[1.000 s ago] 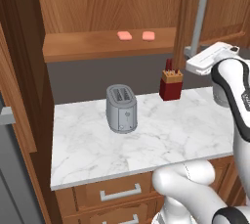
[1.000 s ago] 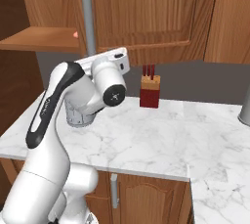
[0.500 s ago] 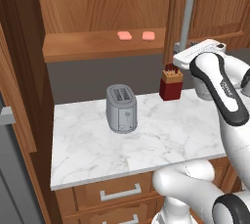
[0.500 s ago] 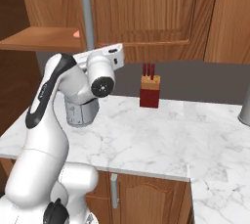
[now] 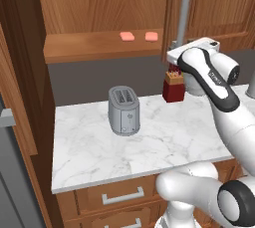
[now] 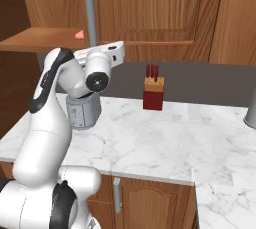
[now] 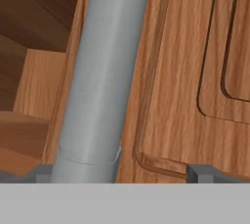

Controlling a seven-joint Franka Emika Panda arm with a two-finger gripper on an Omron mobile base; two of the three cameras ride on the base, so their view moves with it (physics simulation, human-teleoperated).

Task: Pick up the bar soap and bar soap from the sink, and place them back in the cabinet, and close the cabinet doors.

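Closing the cabinet doors is the step in hand: both bar soaps (image 5: 127,36) (image 5: 151,36) lie on the cabinet shelf (image 5: 89,48). The gripper (image 7: 117,171) sits against the door handle (image 7: 105,71), at one o'clock from the toaster (image 5: 123,110); its spread I cannot tell. Next, push the door (image 7: 195,71) shut.

No readable text, labels, brands, numbers or signs anywhere. A small dark mark on the white arm (image 5: 215,78) in the left base view, too small and blurred to read.
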